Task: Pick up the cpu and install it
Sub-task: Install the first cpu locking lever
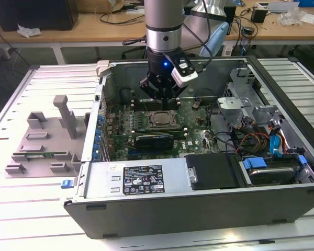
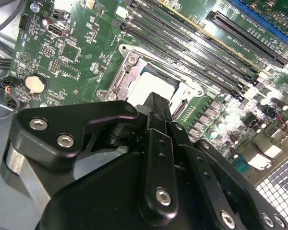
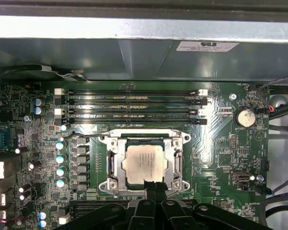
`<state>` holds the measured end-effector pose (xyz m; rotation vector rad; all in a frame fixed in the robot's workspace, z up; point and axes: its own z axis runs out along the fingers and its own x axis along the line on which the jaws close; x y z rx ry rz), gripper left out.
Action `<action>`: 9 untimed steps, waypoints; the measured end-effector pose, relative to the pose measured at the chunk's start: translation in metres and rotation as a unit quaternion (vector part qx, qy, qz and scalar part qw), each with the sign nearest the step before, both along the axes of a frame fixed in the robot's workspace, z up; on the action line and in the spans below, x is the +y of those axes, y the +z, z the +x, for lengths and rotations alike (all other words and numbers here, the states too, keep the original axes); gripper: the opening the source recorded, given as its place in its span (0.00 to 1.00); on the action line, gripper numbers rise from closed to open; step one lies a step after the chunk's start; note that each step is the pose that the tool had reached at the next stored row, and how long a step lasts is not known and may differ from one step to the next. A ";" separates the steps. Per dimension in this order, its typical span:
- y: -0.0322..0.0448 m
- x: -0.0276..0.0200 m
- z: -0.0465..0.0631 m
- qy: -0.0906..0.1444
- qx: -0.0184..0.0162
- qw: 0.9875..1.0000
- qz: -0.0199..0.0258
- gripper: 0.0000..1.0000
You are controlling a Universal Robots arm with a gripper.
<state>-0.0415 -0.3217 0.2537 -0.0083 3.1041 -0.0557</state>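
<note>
The cpu (image 1: 158, 119), a square chip with a silver-grey top, lies flat inside the metal socket frame (image 3: 110, 163) on the green motherboard. It shows in both wrist views as well, the cpu (image 3: 144, 164) square-on and the cpu (image 2: 151, 84) partly behind the fingers. My gripper (image 1: 159, 97) hangs just above the socket, over the chip's edge. Its black fingertips (image 3: 150, 186) are pressed together, shut, with nothing between them; the same gripper (image 2: 156, 100) looks the same from behind.
The open computer case (image 1: 146, 180) lies on a slatted table. Memory slots (image 3: 134, 105) run beside the socket, and a coin battery (image 3: 244, 117) sits nearby. Cables and drive bays (image 1: 251, 138) crowd the exterior view's right. A grey fixture (image 1: 47, 138) stands outside at its left.
</note>
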 end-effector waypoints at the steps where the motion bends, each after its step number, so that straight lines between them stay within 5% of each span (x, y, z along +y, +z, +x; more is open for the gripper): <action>1: 0.0000 0.0000 0.000 0.000 0.000 1.000 0.000 0.11; 9: 0.0001 0.0000 -0.005 0.000 0.000 1.000 0.000 0.11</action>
